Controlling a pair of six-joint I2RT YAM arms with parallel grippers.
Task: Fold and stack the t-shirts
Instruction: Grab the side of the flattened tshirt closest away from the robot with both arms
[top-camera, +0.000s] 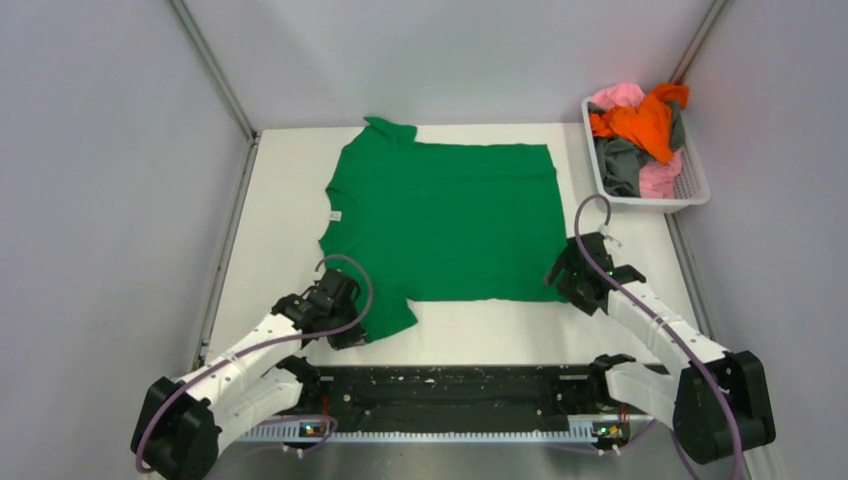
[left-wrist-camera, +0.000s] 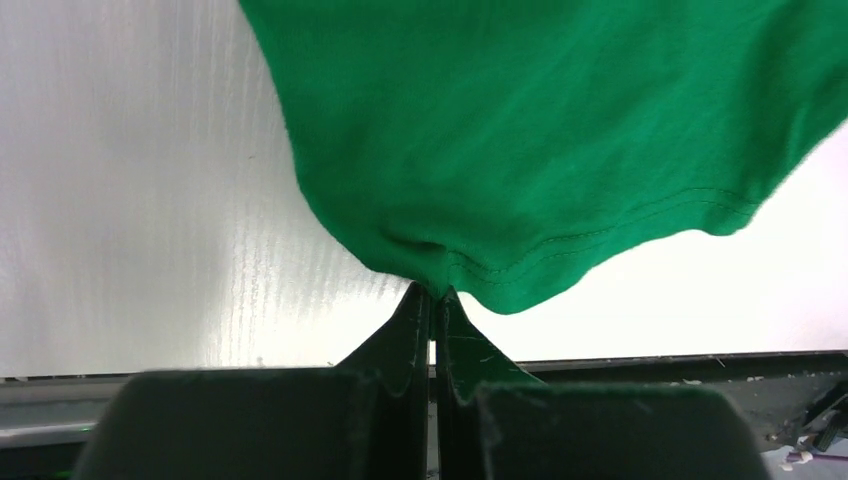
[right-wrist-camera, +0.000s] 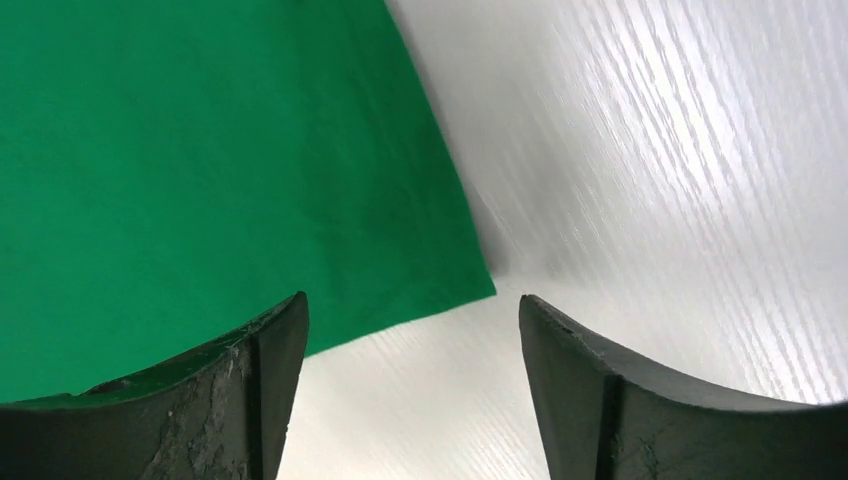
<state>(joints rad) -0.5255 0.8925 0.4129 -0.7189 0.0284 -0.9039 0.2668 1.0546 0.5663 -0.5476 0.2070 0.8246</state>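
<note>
The left claw (left-wrist-camera: 432, 292) is pinched tight on the hem of the green t-shirt's (left-wrist-camera: 540, 130) near sleeve (top-camera: 388, 315). Its two fingers are pressed together with the cloth bunched between the tips. The right claw (right-wrist-camera: 412, 320) stands with its fingers (right-wrist-camera: 250, 400) wide apart and holds nothing. It is at the shirt's bottom corner, the green edge running under one finger and bare white table (right-wrist-camera: 650, 200) under the other. I cannot tell whether that claw touches the cloth.

From above, the left claw (top-camera: 350, 328) sits at the near left of the shirt and the right claw (top-camera: 560, 275) at its near right. The green t-shirt (top-camera: 440, 220) lies spread flat in the middle of the table (top-camera: 280, 200). Its collar is turned to the left, where a small white label (top-camera: 337, 214) shows, and its bottom hem is to the right. The far sleeve (top-camera: 388, 130) points away from the arms.

A white mesh basket (top-camera: 690, 195) rests at the far right corner of the table, a narrow gap from the green shirt. It holds a loose heap of crumpled shirts. An orange shirt (top-camera: 645, 120) is on top and spills over the far rim. A pink shirt (top-camera: 620, 95) pokes out behind it and shows again near the front. A grey shirt (top-camera: 620, 165) is wedged below. A black rail (top-camera: 450, 385) runs along the near edge between the two arm bases.
</note>
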